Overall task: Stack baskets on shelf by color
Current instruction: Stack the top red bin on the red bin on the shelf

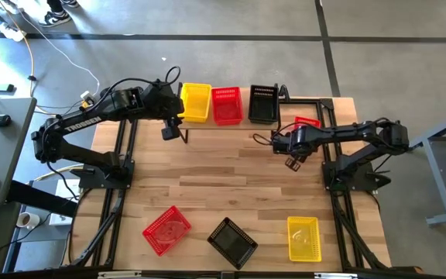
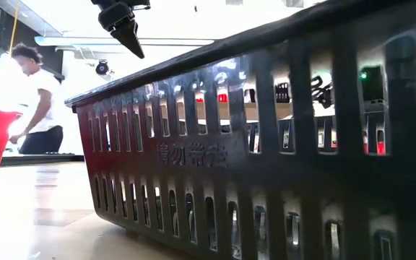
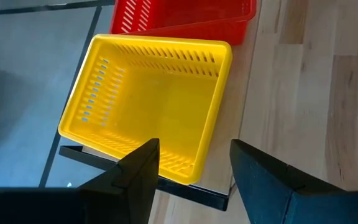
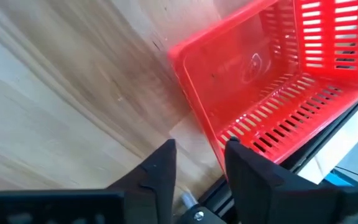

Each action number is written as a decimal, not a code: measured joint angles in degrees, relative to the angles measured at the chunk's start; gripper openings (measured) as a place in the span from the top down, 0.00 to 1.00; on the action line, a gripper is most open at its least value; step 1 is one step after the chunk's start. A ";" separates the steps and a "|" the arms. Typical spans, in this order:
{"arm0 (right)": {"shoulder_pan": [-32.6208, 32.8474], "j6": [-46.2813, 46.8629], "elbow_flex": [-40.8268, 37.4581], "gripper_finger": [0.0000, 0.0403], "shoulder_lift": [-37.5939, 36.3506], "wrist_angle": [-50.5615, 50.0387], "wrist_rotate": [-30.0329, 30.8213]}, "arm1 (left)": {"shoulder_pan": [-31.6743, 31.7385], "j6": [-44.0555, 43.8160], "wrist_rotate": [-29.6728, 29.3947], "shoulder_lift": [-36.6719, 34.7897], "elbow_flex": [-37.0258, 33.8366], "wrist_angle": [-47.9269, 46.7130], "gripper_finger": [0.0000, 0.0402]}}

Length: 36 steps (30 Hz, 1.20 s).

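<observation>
- Three baskets on the shelf at the desk's far edge: yellow basket, red basket, black basket.
- Left gripper just beside the shelf's yellow basket, jaws spread, empty.
- Right gripper over the desk near another red basket at the far right, jaws narrowly parted, empty.
- Still loose at the near edge: red one, black one, yellow one.
- Best approach, judged: pinch one wall, lift level, nest squarely into the matching colour.
</observation>
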 joint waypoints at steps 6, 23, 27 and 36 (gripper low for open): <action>-0.21 -0.26 -0.07 0.64 0.00 1.46 1.44 | -0.01 -0.15 0.02 0.00 -0.01 0.00 0.54; -0.21 -0.03 -4.57 0.66 0.11 6.05 1.43 | 0.00 0.01 0.02 0.00 0.00 0.00 0.54; -0.21 -0.27 -4.57 0.67 0.11 6.52 3.13 | 0.00 0.03 0.02 0.00 -0.01 -0.01 0.54; -0.21 -0.46 -4.57 0.90 0.11 7.12 3.44 | -0.02 0.03 0.02 0.00 -0.02 0.00 0.54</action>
